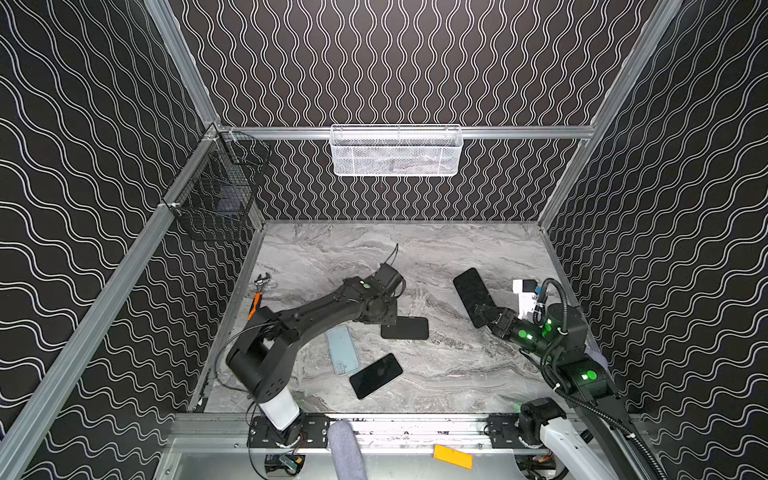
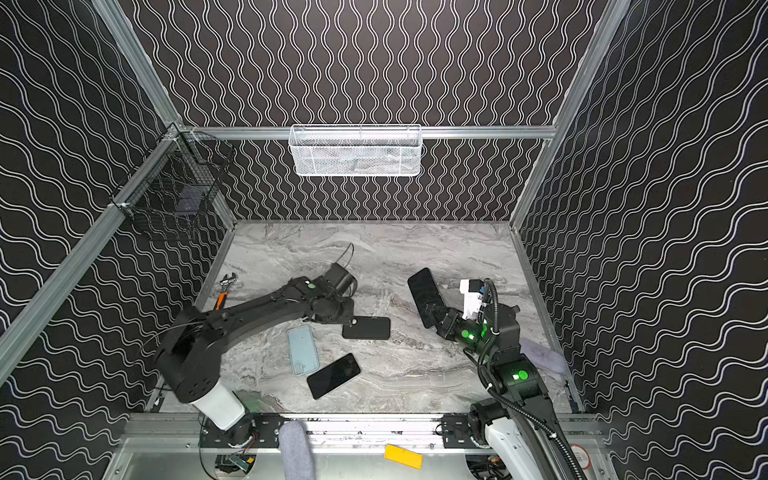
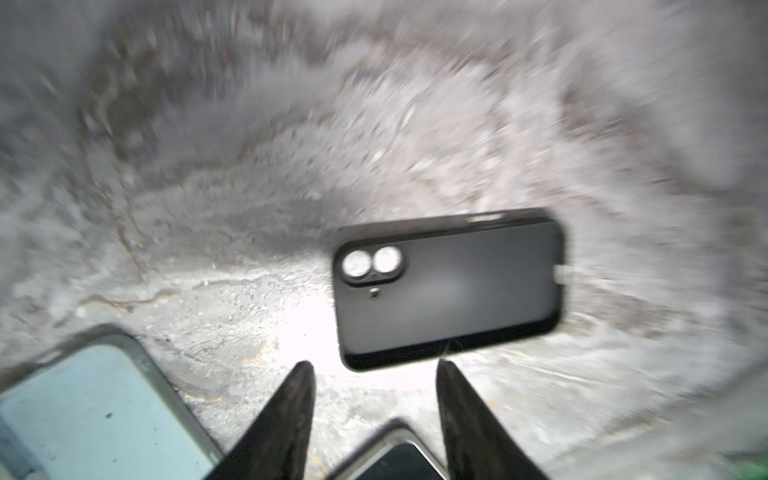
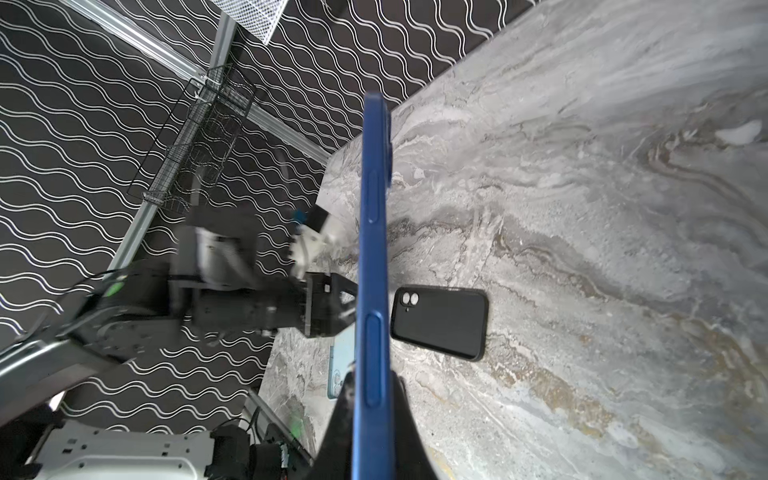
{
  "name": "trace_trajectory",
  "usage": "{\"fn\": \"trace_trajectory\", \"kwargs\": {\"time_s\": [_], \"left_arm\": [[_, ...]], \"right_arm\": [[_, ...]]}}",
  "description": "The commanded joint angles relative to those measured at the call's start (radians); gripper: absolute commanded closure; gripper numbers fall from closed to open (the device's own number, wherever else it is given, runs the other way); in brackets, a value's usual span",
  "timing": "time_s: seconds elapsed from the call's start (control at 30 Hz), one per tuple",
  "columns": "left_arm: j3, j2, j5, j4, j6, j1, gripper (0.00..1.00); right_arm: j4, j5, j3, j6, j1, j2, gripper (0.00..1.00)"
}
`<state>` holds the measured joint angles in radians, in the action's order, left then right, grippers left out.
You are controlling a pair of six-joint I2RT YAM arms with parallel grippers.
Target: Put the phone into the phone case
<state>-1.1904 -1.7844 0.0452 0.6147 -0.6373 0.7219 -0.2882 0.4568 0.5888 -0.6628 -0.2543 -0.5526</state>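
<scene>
Blue phone (image 4: 374, 208): clamped edgewise in right gripper (image 4: 371, 390), well right of black phone case (image 1: 405, 328). Left gripper (image 3: 374, 365): fingers apart, just beside that case.

The left wrist view is all smeary: the marble table (image 3: 208, 124) swirls, and the black case (image 3: 449, 286) has fuzzy edges. The light blue case (image 3: 99, 411) runs off the picture's edge there. So does the phone (image 3: 399, 461) down by the left gripper (image 3: 374, 366). In both top views the left arm (image 1: 324, 307) hides that gripper's tips. From the right wrist, the blue phone (image 4: 374, 249) shows only its thin side and covers part of the light blue case. What lies in the white basket (image 1: 395, 151) I can't tell.
</scene>
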Motion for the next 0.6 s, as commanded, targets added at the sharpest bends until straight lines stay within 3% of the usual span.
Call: {"fn": "trace_trajectory", "kwargs": {"time_s": [0.0, 0.2, 0.33, 0.4, 0.57], "left_arm": [[-0.03, 0.088, -0.022, -0.077, 0.15, -0.009, 0.4], [-0.073, 0.2, -0.317, -0.15, 0.261, -0.109, 0.28], [-0.05, 0.234, -0.572, -0.27, 0.256, -0.165, 0.12], [-0.043, 0.243, -0.638, -0.311, 0.251, -0.167, 0.03], [0.004, 0.273, -0.752, -0.401, 0.23, -0.167, 0.01]], "right_arm": [[0.019, 0.006, 0.024, 0.071, -0.002, -0.003, 1.0], [0.031, 0.046, 0.057, 0.187, -0.001, 0.013, 1.0], [0.039, 0.11, 0.086, 0.222, -0.001, -0.002, 1.0], [0.052, 0.173, 0.092, 0.232, -0.001, -0.017, 1.0], [0.136, 0.29, 0.073, 0.192, -0.002, -0.057, 1.0]]}}
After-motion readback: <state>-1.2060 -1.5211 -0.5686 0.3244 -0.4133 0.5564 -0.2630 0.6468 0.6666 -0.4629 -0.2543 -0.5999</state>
